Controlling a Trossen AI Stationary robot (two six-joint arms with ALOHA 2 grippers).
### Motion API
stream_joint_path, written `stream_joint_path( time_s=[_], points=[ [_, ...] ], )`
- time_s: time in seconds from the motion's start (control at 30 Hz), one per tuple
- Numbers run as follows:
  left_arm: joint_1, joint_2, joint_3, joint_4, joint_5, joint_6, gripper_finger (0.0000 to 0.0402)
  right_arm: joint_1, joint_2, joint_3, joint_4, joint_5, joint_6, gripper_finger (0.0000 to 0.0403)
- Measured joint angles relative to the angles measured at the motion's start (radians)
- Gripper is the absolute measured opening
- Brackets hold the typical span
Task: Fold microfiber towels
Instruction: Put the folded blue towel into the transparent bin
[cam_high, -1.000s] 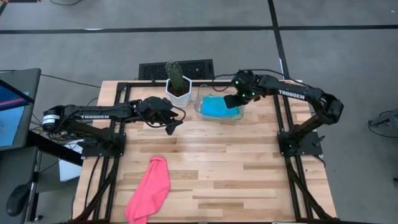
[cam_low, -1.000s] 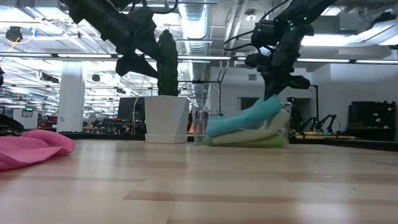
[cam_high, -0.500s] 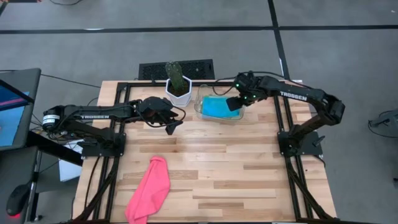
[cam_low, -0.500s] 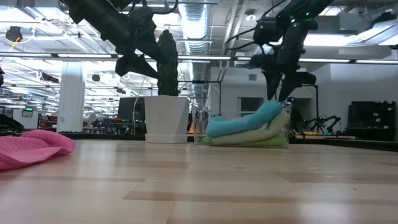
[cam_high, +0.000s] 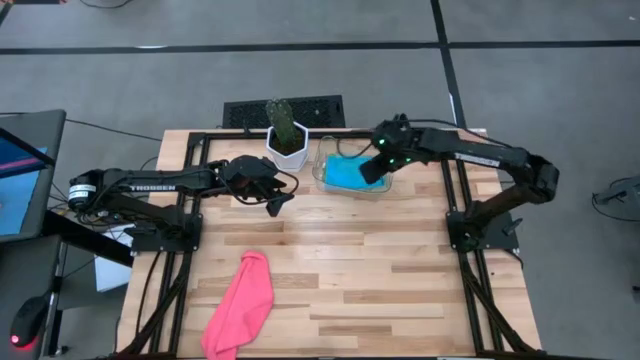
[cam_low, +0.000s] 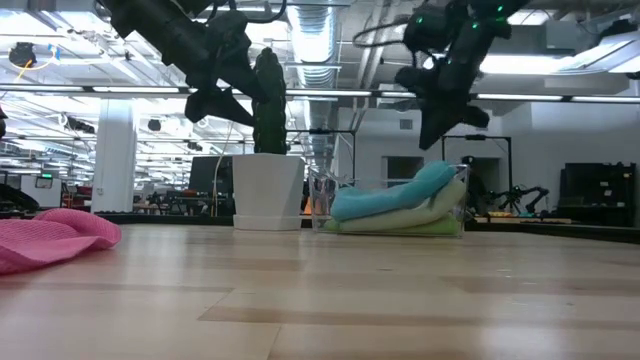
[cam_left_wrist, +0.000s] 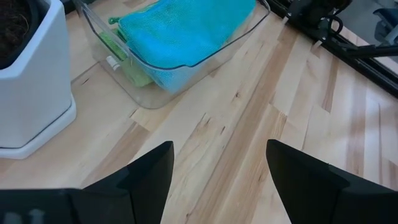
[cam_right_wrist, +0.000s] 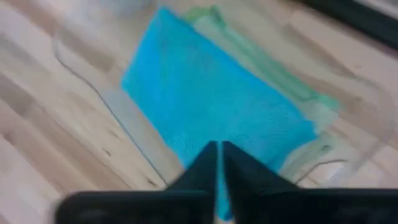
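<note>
Right hand (cam_high: 371, 170): we see it above the tray (cam_high: 322, 178), over the near edge of the blue towel (cam_high: 346, 172); its fingers are pressed together and hold nothing.
Left hand (cam_high: 273, 201): it waits over the tabletop (cam_high: 400, 260) beside the plant pot (cam_high: 288, 150), fingers wide apart, empty.
Towels: the blue towel lies on top of the green towels (cam_low: 395, 222) inside the tray; the pink towel (cam_high: 240, 305) lies crumpled near the front left of the tabletop, well apart from both hands.
Risk: we think the closed right hand, if it goes down again, may push the blue towel off the stack or drag the light tray, because the tray is not held.
Second risk: the pink towel is not folded yet; we judge that one hand alone may only bunch it.
Change: a second ago the right hand was lower, at the far right side of the stack; now it is higher and slightly more toward the front. The towels have not moved.
</note>
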Motion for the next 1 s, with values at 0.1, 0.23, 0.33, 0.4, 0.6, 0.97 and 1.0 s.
stream_joint_path(
  time_s=[0.1, 0.23, 0.33, 0.4, 0.6, 0.97, 1.0],
  points=[
    [0.0, 0.0, 0.0, 0.0, -0.001, -0.01, 0.0249, 0.0, 0.051, 0.002, -0.014, 0.001, -0.006, 0.0018],
    [0.0, 0.0, 0.0, 0.0, -0.001, -0.01, 0.0249, -0.002, 0.088, 0.0, -0.12, 0.097, -0.005, 0.001],
    [0.0, 0.0, 0.0, 0.004, -0.002, -0.01, 0.0249, -0.001, 0.097, 0.0, -0.139, 0.126, -0.005, 0.0011],
    [0.0, 0.0, 0.0, 0.005, -0.002, -0.008, 0.0249, -0.004, 0.102, 0.001, -0.126, 0.127, -0.006, 0.0013],
    [0.0, 0.0, 0.0, 0.005, -0.002, -0.005, 0.0249, -0.004, 0.182, 0.002, -0.125, 0.129, -0.005, 0.0007],
    [0.0, 0.0, 0.0, 0.006, -0.002, -0.002, 0.0249, 0.009, 0.325, 0.001, -0.123, 0.133, -0.009, 0.0007],
    [0.0, 0.0, 0.0, 0.006, -0.002, -0.002, 0.0249, 0.009, 0.325, 0.001, -0.126, 0.133, -0.009, 0.0009]
  ],
)
